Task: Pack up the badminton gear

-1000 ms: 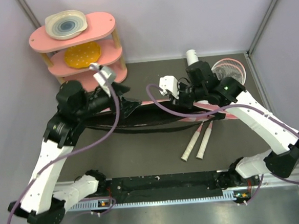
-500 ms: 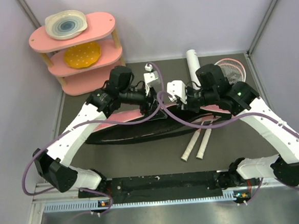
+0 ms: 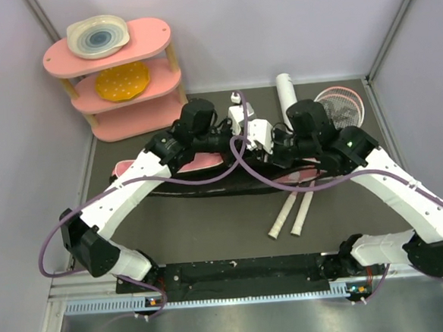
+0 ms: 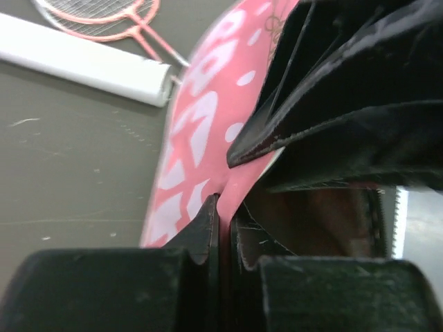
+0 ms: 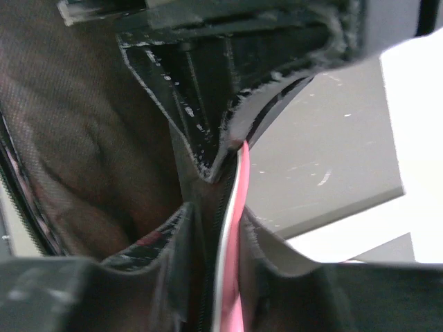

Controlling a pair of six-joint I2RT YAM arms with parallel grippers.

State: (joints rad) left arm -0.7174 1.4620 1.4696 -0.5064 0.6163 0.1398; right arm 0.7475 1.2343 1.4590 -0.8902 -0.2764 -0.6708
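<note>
Your left claw (image 4: 223, 213) was pinched shut on the thin pink edge of the racket bag (image 4: 197, 131), with the cloth running up between its fingers. Your right claw (image 5: 220, 225) was slightly open around the bag's lip, with pink piping and what looked like a zipper line between its fingers. The two claws sat close together near the middle of the bag's length, so they were both at one short stretch of the mouth. From the way the fabric folded and sagged away from both claws, I judged the bag light, soft and limp. It would not hold itself open, and the ends away from the claws would likely lie slack on the bench (image 3: 211, 227). The stiffer zipper edge looked the sound place to hold, since a bare panel would probably bunch or slip. Out past the right claw lay the two rackets (image 3: 344, 104), heads on the far side and white handles jutting back toward the arm bases. Their shafts ran under the bag. They looked light, long and rigid, best taken at the handle and never by the strings. The white tube (image 3: 285, 92) lay ahead of both claws, smooth and round, so it would likely roll and want a grip across its middle.
</note>
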